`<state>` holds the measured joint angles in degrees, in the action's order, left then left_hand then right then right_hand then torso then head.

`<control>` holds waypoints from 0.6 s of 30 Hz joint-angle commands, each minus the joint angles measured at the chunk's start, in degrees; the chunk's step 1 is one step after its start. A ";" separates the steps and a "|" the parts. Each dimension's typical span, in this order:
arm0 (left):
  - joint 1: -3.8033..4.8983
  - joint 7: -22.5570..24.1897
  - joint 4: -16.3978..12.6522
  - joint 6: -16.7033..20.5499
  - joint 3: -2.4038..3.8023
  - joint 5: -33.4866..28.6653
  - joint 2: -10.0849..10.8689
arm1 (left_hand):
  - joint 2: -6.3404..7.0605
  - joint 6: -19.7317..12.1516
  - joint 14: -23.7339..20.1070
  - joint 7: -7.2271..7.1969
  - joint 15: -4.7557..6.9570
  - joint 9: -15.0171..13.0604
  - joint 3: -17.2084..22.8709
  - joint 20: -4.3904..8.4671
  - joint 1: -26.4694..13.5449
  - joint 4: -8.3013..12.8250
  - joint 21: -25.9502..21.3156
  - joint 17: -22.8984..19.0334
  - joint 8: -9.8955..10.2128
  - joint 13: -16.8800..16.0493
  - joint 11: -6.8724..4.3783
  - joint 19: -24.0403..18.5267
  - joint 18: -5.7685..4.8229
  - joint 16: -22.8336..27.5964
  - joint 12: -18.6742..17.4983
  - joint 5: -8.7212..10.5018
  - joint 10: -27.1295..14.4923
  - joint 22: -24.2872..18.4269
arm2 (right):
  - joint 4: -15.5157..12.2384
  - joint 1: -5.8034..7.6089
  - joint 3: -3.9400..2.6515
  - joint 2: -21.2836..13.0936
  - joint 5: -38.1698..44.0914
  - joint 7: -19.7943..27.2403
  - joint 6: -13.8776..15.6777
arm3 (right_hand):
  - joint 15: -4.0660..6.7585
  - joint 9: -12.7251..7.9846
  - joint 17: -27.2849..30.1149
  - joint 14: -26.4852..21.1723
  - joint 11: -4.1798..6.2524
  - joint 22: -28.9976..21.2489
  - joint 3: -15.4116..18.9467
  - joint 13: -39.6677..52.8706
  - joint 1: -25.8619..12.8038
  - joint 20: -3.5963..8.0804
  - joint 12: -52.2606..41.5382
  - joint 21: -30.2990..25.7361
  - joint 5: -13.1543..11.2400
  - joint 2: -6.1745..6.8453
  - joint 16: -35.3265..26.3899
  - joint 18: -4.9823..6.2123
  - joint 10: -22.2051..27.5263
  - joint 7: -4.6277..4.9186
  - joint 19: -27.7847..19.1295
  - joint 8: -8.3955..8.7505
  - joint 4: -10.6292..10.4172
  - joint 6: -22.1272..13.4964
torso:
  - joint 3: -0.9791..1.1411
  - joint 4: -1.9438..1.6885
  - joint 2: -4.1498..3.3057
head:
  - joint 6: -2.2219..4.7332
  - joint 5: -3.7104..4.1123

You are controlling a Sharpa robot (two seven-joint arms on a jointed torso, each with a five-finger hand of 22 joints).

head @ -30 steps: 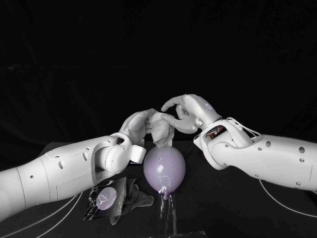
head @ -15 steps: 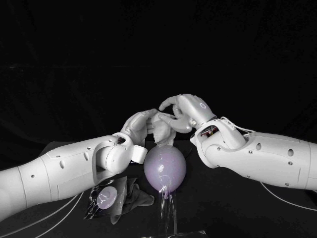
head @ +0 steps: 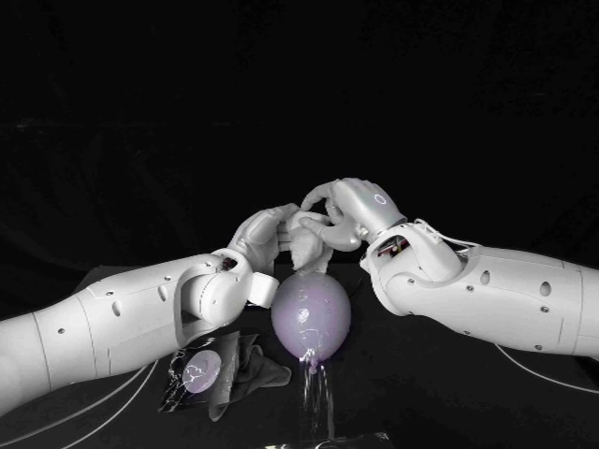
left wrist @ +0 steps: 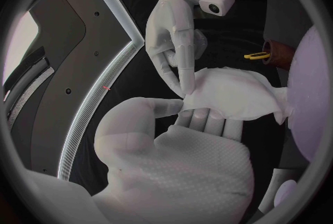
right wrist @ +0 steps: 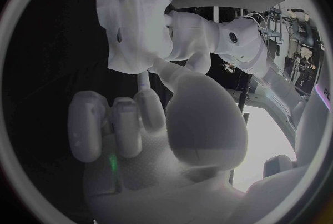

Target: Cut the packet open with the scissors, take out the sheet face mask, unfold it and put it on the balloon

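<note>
Currently the left hand (head: 263, 236) grasps the sheet face mask (head: 306, 248): in the left wrist view its thumb presses one edge of the white sheet against the fingers lying beneath it. The right hand (head: 350, 210) meets the same sheet from the opposite side. Its thumb and one finger close on the mask's edge, and its remaining fingers are curled in toward the palm. The mask is bunched and only partly unfolded. It is held between the two hands directly above the balloon (head: 311, 316), and its lower end reaches the balloon's top. The lilac balloon stands upright on a clear stand (head: 316, 402) on the black table (head: 434, 393), with dark backdrop behind. The packet (head: 198, 372) lies flat on the table beside the stand, under the left forearm. Count: two hands, one mask, one balloon, one packet, one stand.
</note>
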<state>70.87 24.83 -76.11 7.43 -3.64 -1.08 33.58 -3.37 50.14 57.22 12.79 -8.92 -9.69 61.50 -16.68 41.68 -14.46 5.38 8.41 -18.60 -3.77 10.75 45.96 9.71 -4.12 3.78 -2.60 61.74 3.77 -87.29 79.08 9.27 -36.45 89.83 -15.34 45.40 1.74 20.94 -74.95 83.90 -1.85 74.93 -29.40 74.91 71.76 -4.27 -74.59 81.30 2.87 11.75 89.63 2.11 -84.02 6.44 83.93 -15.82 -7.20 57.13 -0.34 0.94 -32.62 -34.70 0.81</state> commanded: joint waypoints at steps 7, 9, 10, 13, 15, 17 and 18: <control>0.11 0.48 -0.20 -1.07 0.09 -0.11 -0.07 | -0.05 -0.02 -0.37 1.11 -0.12 -0.12 0.46 0.05 -0.59 0.39 -0.38 -0.09 0.19 0.06 0.02 -0.29 0.46 0.22 -0.08 -0.19 -0.42 -0.06 | -0.02 -0.03 -0.02 -0.04 1.48 -0.55 -1.32 | 0.67 0.51 -15.05 6.10 0.95 12.63 -0.68 8.09 1.77 0.19 -0.76 0.99 -0.06 -2.49 0.37 -0.24 -2.06 -1.02 1.96 -0.86 0.42 2.51 | -0.03 -0.01 0.00 | -0.09 0.06; 0.11 0.45 -0.20 -1.07 0.09 -0.10 -0.06 | -0.05 -0.02 -0.37 1.11 -0.12 -0.12 0.46 0.05 -0.59 0.39 -0.38 -0.09 0.19 0.06 0.02 -0.29 0.46 0.22 -0.08 -0.19 -0.42 -0.06 | -0.03 -0.04 -0.02 -0.04 1.48 -0.31 -1.04 | 0.95 0.68 -15.05 6.10 1.26 12.71 -1.42 8.22 2.75 0.43 -1.02 1.24 -0.09 -3.55 0.37 -0.30 -2.16 -1.37 2.09 -1.09 0.82 3.00 | -0.04 -0.01 0.00 | -0.12 0.05; 0.11 0.44 -0.20 -1.07 0.09 -0.10 -0.06 | -0.05 -0.02 -0.37 1.11 -0.12 -0.12 0.46 0.05 -0.59 0.39 -0.38 -0.09 0.19 0.06 0.02 -0.29 0.46 0.22 -0.08 -0.19 -0.42 -0.06 | -0.05 -0.04 -0.02 -0.04 1.48 -0.15 -0.88 | 1.02 0.74 -15.05 6.10 1.34 12.74 -1.58 8.22 2.98 0.49 -1.02 1.35 -0.09 -3.75 0.37 -0.33 -2.17 -1.46 2.16 -1.17 0.95 3.13 | -0.04 -0.01 0.00 | -0.12 0.05; 0.11 0.38 -0.21 -1.06 0.09 -0.09 -0.05 | -0.05 -0.02 -0.37 1.11 -0.12 -0.12 0.46 0.05 -0.59 0.39 -0.38 -0.09 0.19 0.06 0.02 -0.29 0.46 0.22 -0.08 -0.19 -0.42 -0.06 | -0.12 -0.05 -0.02 -0.05 1.48 0.27 -0.44 | 1.29 1.06 -15.05 6.10 1.63 12.92 -2.46 8.52 3.95 0.76 -1.65 1.93 -0.08 -4.98 0.37 -0.46 -2.39 -1.77 2.47 -1.54 1.47 3.55 | -0.03 -0.01 -0.01 | -0.19 0.04; 0.11 0.33 -0.21 -1.05 0.09 -0.09 -0.04 | -0.07 0.00 -0.36 1.11 -0.11 -0.13 0.50 0.05 -0.60 0.47 -0.37 -0.09 0.18 0.06 0.01 -0.22 0.46 0.21 -0.07 -0.19 -0.40 -0.05 | -0.20 -0.06 -0.02 -0.07 1.48 0.57 -0.10 | 1.34 1.13 -15.05 6.10 1.66 12.98 -2.65 8.60 4.10 0.83 -1.82 2.11 -0.08 -5.24 0.37 -0.51 -2.45 -1.79 2.56 -1.61 1.56 3.56 | -0.03 -0.01 -0.01 | -0.15 0.09; 0.12 0.29 -0.20 -1.05 0.09 -0.07 -0.04 | -0.07 0.00 -0.36 1.11 -0.11 -0.13 0.50 0.05 -0.60 0.47 -0.37 -0.09 0.18 0.06 0.01 -0.22 0.46 0.21 -0.07 -0.19 -0.40 -0.05 | -0.23 -0.06 -0.02 -0.07 1.47 0.78 0.11 | 1.42 1.29 -15.05 6.10 1.73 13.07 -3.07 8.80 4.41 0.93 -2.24 2.40 -0.08 -5.77 0.37 -0.58 -2.60 -1.85 2.72 -1.75 1.75 3.60 | -0.02 0.00 0.00 | -0.16 0.06; 0.12 0.26 -0.19 -1.05 0.09 -0.06 -0.05 | -0.07 0.00 -0.36 1.11 -0.11 -0.13 0.50 0.05 -0.60 0.47 -0.37 -0.09 0.18 0.06 0.01 -0.22 0.46 0.21 -0.07 -0.19 -0.40 -0.05 | -0.24 -0.06 -0.02 -0.08 1.47 0.91 0.24 | 1.45 1.39 -15.05 6.10 1.75 13.12 -3.30 8.88 4.61 0.98 -2.42 2.56 -0.08 -5.98 0.37 -0.62 -2.67 -1.86 2.81 -1.84 1.93 3.59 | -0.03 -0.01 0.01 | -0.19 0.03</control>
<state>70.85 24.57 -76.11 7.39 -3.67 -1.06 33.63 -3.37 50.13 57.23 12.78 -8.93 -9.76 61.84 -16.68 41.68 -14.12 5.39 8.41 -18.59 -3.77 10.75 45.97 9.69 -4.12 3.78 -2.50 61.74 3.77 -87.49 79.06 9.23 -36.50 90.40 -15.26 45.17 2.88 22.21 -74.90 84.03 -0.51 74.92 -32.45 74.95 76.24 -3.68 -76.71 83.71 2.77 6.22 89.77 2.10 -83.94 4.72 84.00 -17.30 -5.27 60.41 -0.37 0.92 -32.62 -34.85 0.90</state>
